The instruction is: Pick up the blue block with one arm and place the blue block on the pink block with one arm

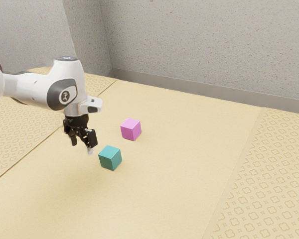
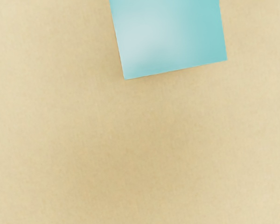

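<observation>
the arm reaches in from the exterior view's left, and its black gripper (image 1: 83, 145) hangs just above the tabletop (image 1: 189, 164) with the jaws standing apart and nothing between them. the blue block (image 1: 110, 157) sits flat on the plain tan strip, just beside the gripper on the exterior view's right and not touching the fingers. the pink block (image 1: 131, 129) rests a little farther toward the far edge by the grey wall (image 1: 204, 40), near the blue one but apart from it. in the wrist view the blue block (image 2: 168, 35) lies ahead of the hand, turned slightly, on bare tan surface (image 2: 130, 154).
</observation>
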`<state>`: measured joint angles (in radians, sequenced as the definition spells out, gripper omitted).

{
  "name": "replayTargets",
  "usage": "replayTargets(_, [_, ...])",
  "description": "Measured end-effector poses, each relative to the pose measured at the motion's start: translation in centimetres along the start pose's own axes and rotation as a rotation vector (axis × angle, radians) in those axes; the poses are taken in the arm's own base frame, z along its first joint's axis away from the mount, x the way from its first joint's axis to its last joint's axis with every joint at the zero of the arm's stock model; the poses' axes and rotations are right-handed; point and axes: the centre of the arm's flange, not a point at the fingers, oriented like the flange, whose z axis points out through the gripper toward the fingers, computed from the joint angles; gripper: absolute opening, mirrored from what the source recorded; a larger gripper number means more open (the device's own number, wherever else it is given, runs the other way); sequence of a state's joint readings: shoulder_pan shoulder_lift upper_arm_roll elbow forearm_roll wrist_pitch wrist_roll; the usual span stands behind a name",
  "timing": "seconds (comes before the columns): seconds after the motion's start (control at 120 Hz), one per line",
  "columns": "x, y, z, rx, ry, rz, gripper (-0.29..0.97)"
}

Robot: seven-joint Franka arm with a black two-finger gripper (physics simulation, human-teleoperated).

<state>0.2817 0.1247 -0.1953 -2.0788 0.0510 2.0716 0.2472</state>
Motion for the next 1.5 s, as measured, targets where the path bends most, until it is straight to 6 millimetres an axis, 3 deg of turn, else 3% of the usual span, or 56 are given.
replayTargets(0.342, [4.9,-0.3,3.7,-0.058,-0.016,-0.054,0.68])
replayTargets(0.65, [7.9,1.0,5.4,-0.074,-0.019,-0.06,0.68])
replayTargets(0.942, [10.4,1.0,7.9,-0.091,-0.032,-0.072,0.68])
replayTargets(1.358, [10.7,0.7,10.3,-0.101,-0.066,-0.097,0.68])
replayTargets(1.5, [10.7,1.0,10.9,-0.102,-0.075,-0.096,0.53])
